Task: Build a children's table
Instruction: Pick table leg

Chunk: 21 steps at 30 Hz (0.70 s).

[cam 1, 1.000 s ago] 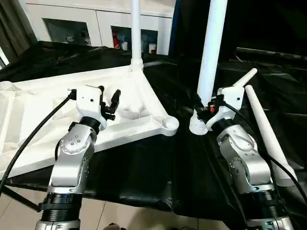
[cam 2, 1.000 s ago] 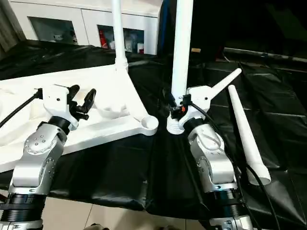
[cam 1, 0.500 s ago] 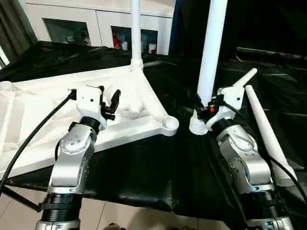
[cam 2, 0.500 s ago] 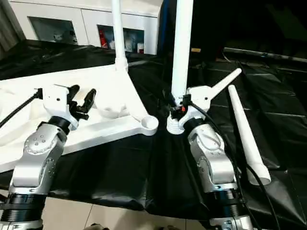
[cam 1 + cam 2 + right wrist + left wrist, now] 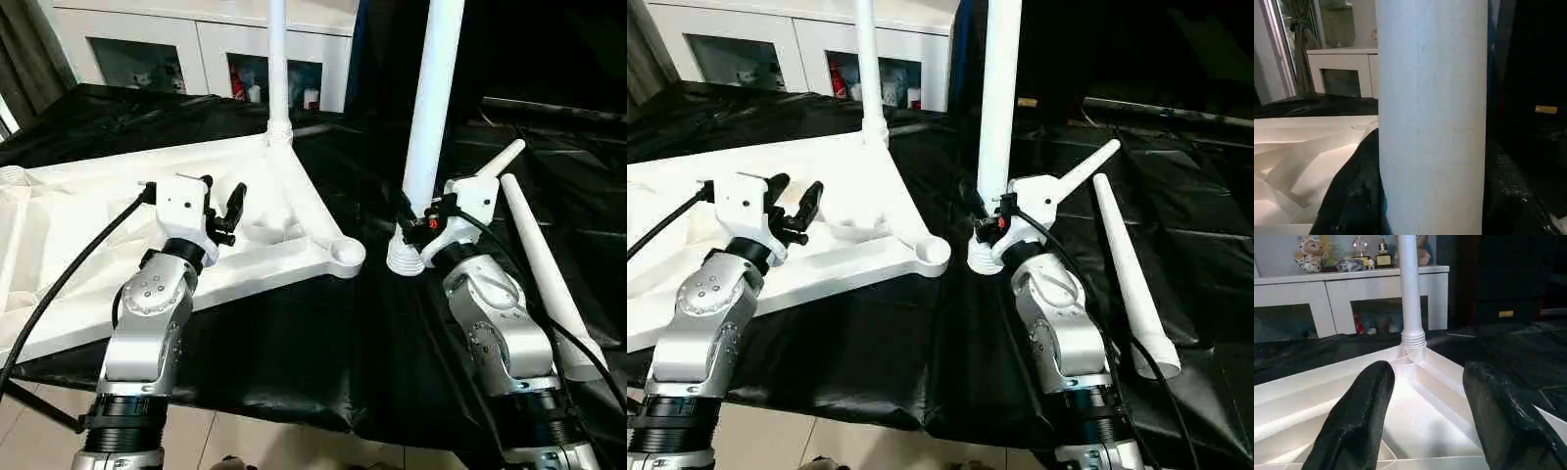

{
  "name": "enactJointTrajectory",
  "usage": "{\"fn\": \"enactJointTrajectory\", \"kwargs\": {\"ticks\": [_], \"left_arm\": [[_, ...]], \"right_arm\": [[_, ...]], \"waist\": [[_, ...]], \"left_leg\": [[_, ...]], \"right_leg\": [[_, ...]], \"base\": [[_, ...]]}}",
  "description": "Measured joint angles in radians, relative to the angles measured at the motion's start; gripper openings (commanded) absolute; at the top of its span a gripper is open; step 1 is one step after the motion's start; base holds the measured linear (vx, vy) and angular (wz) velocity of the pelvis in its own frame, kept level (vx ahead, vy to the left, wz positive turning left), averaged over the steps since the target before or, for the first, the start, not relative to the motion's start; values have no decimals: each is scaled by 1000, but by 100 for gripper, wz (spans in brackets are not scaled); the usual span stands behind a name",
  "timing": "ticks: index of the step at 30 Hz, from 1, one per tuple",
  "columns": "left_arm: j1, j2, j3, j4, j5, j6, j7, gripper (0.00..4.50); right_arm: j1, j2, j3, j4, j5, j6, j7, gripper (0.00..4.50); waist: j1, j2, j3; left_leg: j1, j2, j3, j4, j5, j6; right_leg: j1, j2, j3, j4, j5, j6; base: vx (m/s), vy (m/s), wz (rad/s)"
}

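Over black cloth (image 5: 294, 343), right pincer (image 5: 416, 220) around upright leg (image 5: 431, 108).

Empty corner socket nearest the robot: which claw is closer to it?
Right. The right claw grips an upright leg just beside the socket; the left claw hovers open over the tabletop's ribs, farther away.

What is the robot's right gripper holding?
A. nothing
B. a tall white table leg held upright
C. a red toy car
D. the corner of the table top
B: the right gripper is closed around a white leg that is held upright with its threaded end above the black cloth, beside the table top's empty corner socket.
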Motion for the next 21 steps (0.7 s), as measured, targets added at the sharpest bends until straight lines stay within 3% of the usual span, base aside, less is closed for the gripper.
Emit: {"fn": "enactJointTrajectory", "kwargs": {"ticks": [21], "left_arm": [[0, 0, 0, 0, 0, 0, 0, 270]], "right_arm": [[0, 0, 0, 0, 0, 0, 0, 184]], "waist": [[0, 0, 0]], "left_leg": [[0, 0, 0, 0, 0, 0]], "right_leg": [[0, 0, 0, 0, 0, 0]], "base": [[0, 0, 0]]}}
